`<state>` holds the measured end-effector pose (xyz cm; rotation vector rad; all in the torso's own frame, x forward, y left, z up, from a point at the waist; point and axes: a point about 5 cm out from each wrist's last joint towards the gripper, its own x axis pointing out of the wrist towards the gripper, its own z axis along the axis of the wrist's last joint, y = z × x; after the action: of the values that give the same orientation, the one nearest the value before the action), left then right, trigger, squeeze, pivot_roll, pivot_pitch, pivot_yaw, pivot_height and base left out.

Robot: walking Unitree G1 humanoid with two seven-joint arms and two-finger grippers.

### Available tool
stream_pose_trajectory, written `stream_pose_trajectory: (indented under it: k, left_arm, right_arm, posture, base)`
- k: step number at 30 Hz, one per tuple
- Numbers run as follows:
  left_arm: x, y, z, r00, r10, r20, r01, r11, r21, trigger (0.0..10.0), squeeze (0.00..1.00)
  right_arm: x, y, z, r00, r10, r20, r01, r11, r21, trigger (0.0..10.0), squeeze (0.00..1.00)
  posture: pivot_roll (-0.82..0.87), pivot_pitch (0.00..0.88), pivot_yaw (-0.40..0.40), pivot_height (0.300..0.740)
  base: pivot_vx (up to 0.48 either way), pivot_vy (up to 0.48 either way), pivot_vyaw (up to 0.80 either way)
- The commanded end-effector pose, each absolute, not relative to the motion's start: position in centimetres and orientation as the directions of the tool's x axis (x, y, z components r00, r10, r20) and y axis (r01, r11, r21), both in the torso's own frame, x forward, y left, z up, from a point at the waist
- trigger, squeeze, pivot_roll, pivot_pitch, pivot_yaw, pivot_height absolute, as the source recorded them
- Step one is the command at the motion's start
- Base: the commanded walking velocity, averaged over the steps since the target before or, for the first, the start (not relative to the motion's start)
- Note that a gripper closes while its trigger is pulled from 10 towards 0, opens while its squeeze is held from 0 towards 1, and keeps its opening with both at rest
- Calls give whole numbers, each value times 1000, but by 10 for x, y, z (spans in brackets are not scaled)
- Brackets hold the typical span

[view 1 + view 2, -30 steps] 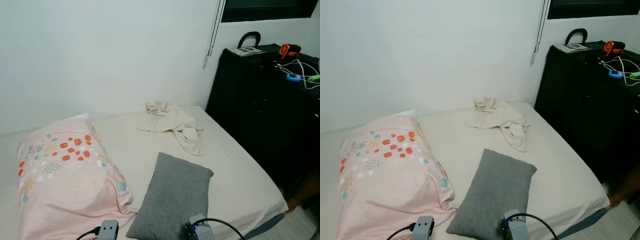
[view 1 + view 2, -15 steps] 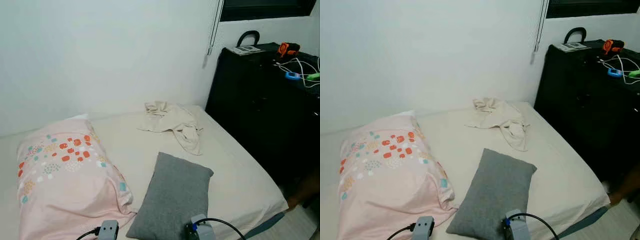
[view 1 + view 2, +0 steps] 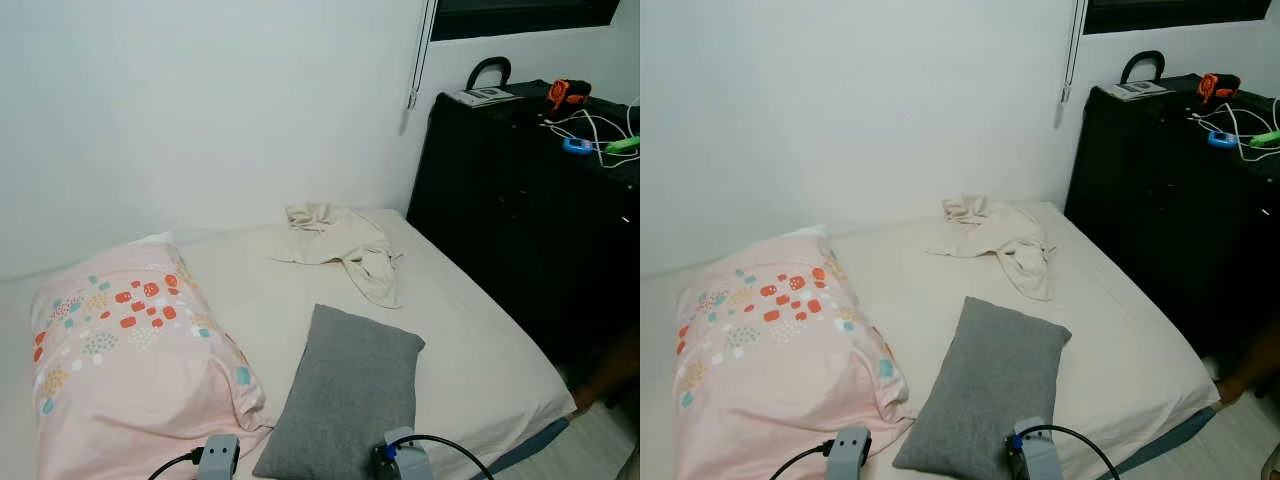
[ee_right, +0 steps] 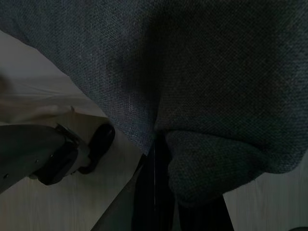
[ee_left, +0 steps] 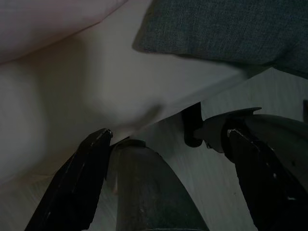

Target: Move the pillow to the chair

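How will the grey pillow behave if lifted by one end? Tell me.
Probably floppy: the grey pillow folds limply at its corner in the right wrist view, so it would likely sag. Likely light, since it barely dents the bed. Its coarse weave should grip, not slip.

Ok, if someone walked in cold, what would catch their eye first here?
Probably the grey pillow lying at the near edge of the bed, beside a pink patterned pillow on the robot's left. Next, the crumpled cream cloth near the wall and the black cabinet to the right.
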<state>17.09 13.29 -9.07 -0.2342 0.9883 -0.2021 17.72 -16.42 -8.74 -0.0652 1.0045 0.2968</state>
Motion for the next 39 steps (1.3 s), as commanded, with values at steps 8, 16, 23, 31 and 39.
stream_pose_trajectory:
  k: [8, 16, 23, 31, 39]
  left_arm:
    - [171, 135, -91, 516, -264, -815, 71, 961, -267, 10000, 0]
    - [171, 135, -91, 511, -262, -819, 82, 963, -257, 10000, 0]
    - [169, 134, -92, 506, -264, -821, 87, 963, -256, 10000, 0]
    - [168, 133, -92, 504, -268, -821, 92, 962, -258, 10000, 0]
    - [169, 133, -92, 504, -273, -819, 100, 961, -259, 10000, 0]
  right_arm:
    - [177, -164, -88, 487, 212, -847, -265, 960, 88, 10000, 0]
    - [180, -164, -87, 494, 212, -843, -256, 962, 92, 10000, 0]
    - [180, -164, -87, 496, 213, -842, -249, 964, 97, 10000, 0]
    - [180, -164, -86, 496, 213, -842, -250, 963, 96, 10000, 0]
    - [180, -165, -86, 494, 212, -843, -256, 962, 92, 10000, 0]
  posture:
    - [20, 0, -18, 740]
    - [18, 0, -14, 740]
    - [17, 0, -11, 740]
    - [17, 0, -13, 740]
    - [17, 0, -13, 740]
  base:
    - [0, 0, 0]
    - [-165, 0, 0]
    - [-295, 0, 0]
    - [-307, 0, 0]
    - [-319, 0, 0]
